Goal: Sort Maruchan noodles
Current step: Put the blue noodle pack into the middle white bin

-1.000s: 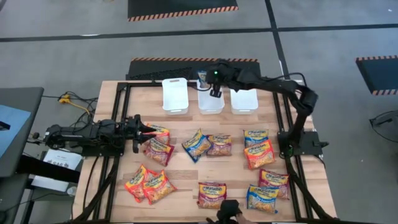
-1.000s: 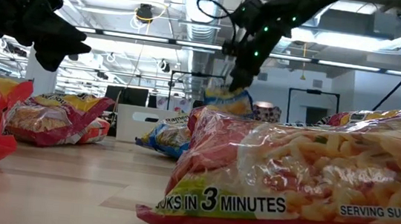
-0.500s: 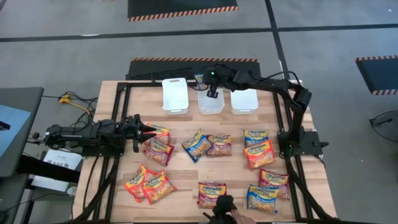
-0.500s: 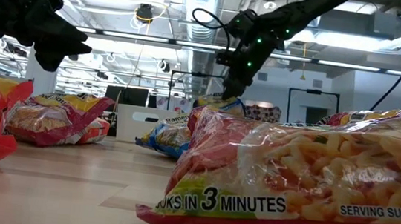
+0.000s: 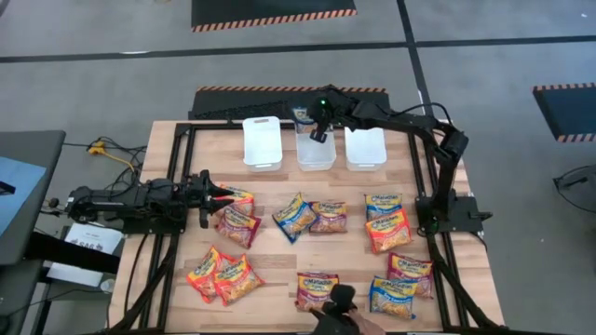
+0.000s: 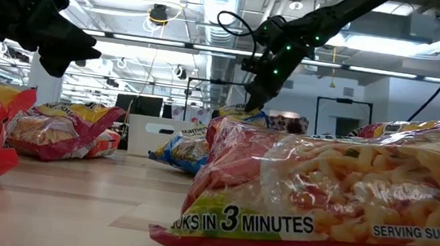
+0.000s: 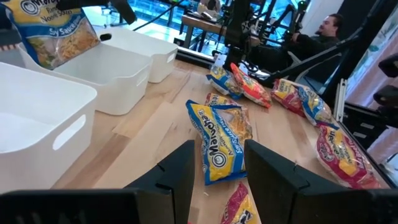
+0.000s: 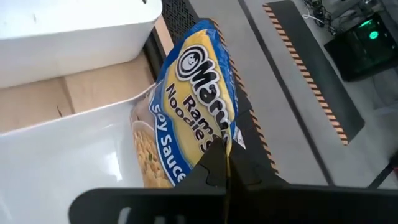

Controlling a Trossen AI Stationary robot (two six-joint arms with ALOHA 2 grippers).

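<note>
- The right gripper (image 5: 319, 133) pinches a blue noodle packet (image 8: 189, 106) over the middle tub's (image 5: 316, 156) far edge.
- The left gripper (image 5: 219, 195), fingers spread, waits near the table's (image 5: 279, 270) left edge, holding nothing.
- Risk: if released now, the packet may fall behind the tub.

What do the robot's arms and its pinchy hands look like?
Both arms are black, made of jointed tube-like segments. The right arm has a thin black cable looping along it and a small green light near its wrist. The left gripper ends in two flat, dark, squarish fingers.
</note>
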